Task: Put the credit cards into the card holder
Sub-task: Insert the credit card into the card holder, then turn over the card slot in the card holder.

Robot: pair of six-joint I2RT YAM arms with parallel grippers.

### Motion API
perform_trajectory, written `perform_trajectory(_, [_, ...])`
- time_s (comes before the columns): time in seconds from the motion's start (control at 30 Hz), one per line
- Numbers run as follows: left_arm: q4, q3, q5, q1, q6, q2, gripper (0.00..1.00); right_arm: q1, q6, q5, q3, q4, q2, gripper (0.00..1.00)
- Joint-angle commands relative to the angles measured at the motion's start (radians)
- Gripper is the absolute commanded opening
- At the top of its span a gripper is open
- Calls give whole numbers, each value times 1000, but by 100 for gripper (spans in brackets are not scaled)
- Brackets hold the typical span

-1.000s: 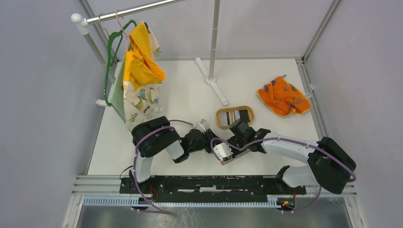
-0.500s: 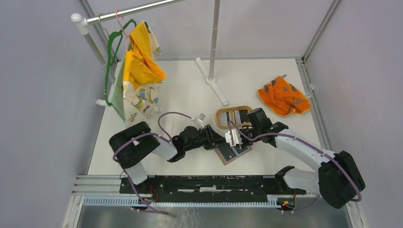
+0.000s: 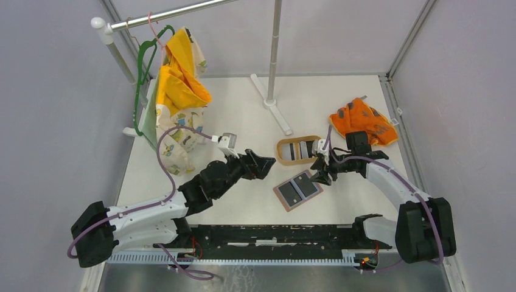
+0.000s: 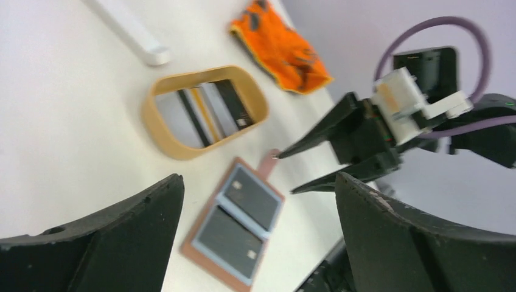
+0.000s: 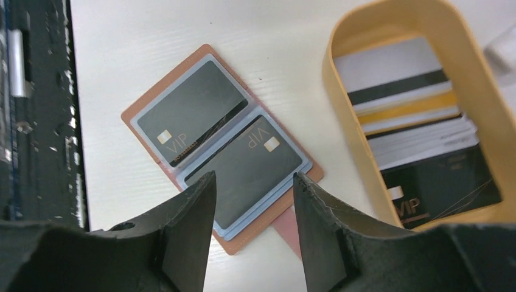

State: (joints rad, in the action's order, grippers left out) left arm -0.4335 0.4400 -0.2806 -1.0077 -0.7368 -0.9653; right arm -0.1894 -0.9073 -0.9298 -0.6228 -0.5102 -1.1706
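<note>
The card holder (image 3: 297,190) lies open and flat on the table, reddish-brown with a blue-grey inside. Its two pockets each hold a dark card, one (image 5: 188,112) beside the other (image 5: 252,161). More credit cards (image 5: 414,121), white, yellowish and black, lie stacked in the oval wooden tray (image 3: 281,152). My left gripper (image 3: 268,165) hangs wide open to the left of the holder with nothing in it. Just right of the holder and above its strap tab, my right gripper (image 3: 317,172) is open and empty. The left wrist view shows the holder (image 4: 237,222) and the right gripper (image 4: 286,174).
An orange patterned cloth (image 3: 363,123) lies at the back right. A clothes rack with a yellow and printed garment (image 3: 179,91) stands at the back left, its white foot (image 3: 271,103) reaching toward the tray. The metal rail (image 3: 274,234) runs along the near edge.
Both grippers have opened and let go of the card holder, which now lies open on the table. The left arm drew back left, the right arm back right.
</note>
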Motion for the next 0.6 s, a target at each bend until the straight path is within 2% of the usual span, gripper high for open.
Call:
perform_trajectory(0.0, [217,71,-171,0,83,-51,100,67,164,-151,-34,-17,-71,56])
perform_trajectory(0.07, [228,75,-138,0,54,-86,100,80,214,-142,-31,-4,-108,55])
perform_trajectory(0.17, [97,13,-41,0,26,-114,97,88,332,-103,-36,19,-163,54])
perform_trajectory(0.3, [-101,-72,84,-1,-2,-161,84,89,400,-89,-51,13,-216,53])
perform_trajectory(0.5, [-287,-100,199,-9,-36,-290,59,88,523,-56,-26,86,-237,53])
perform_trajectory(0.57, [-336,-96,218,-16,-44,-338,55,89,551,-30,-25,94,-249,53])
